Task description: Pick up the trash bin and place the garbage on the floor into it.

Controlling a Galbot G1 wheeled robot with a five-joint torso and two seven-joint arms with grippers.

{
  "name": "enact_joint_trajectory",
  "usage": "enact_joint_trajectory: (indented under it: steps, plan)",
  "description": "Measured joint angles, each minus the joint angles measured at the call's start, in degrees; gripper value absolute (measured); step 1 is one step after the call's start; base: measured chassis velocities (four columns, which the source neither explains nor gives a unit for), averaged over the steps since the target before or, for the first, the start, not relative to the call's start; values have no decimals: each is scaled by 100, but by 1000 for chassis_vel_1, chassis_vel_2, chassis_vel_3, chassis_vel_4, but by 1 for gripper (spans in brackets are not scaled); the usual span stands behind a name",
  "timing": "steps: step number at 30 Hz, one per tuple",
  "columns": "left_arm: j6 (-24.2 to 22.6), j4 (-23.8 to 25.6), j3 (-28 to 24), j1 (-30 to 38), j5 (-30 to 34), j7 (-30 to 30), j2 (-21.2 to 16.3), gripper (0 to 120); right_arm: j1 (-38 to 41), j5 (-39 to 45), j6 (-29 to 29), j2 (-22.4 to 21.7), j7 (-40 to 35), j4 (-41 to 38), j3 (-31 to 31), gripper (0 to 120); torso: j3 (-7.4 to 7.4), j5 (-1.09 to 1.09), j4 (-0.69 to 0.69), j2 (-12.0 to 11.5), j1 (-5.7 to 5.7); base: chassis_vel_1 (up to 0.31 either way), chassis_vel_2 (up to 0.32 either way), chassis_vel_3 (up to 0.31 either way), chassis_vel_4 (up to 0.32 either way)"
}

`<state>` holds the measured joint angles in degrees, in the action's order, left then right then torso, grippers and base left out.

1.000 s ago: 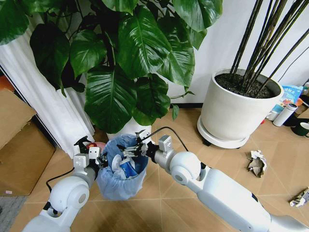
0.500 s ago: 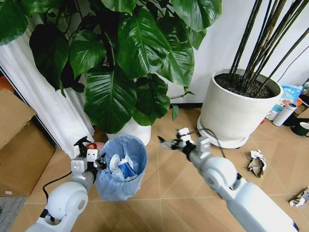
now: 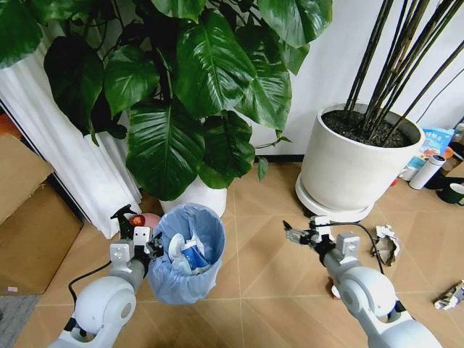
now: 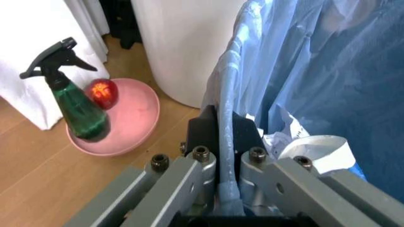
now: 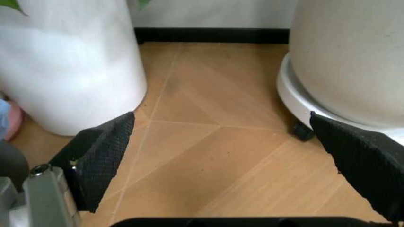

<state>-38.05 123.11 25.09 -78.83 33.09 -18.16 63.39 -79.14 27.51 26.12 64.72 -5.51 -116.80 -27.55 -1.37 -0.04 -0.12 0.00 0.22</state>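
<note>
The right gripper (image 3: 296, 235) has swung away from the bin (image 3: 186, 254), fingers spread, while the left gripper (image 4: 221, 156) pinches its light, flimsy rim.

Round trash bin (image 3: 185, 254) lined with crinkly, translucent light-blue plastic film; tan wood-look plank floor (image 3: 268, 275), smooth, faintly glossy; crumpled white paper wad (image 3: 386, 243), matt.

You see the small round bin lined with a crinkly light-blue translucent bag (image 3: 187, 250) holding white paper and a blue-white can. The tan wood-look chevron floor (image 3: 268, 283) carries a crumpled white-and-brown printed wrapper (image 3: 386, 243). By the glossy white plant pot (image 4: 183, 47), a dark-green spray bottle with black trigger (image 4: 75, 106) stands on a pink dish (image 4: 129, 120) with a red apple (image 4: 103, 93).
</note>
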Motion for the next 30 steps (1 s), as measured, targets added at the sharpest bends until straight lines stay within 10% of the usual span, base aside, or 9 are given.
enact_joint_trajectory:
  steps: [30]
  plan:
    - [37,213,28,-200,-84,41,14,0,-672,-309,-214,175,223,-233,-433,100,0,1,-1,0,0,-136,-138,132,136]
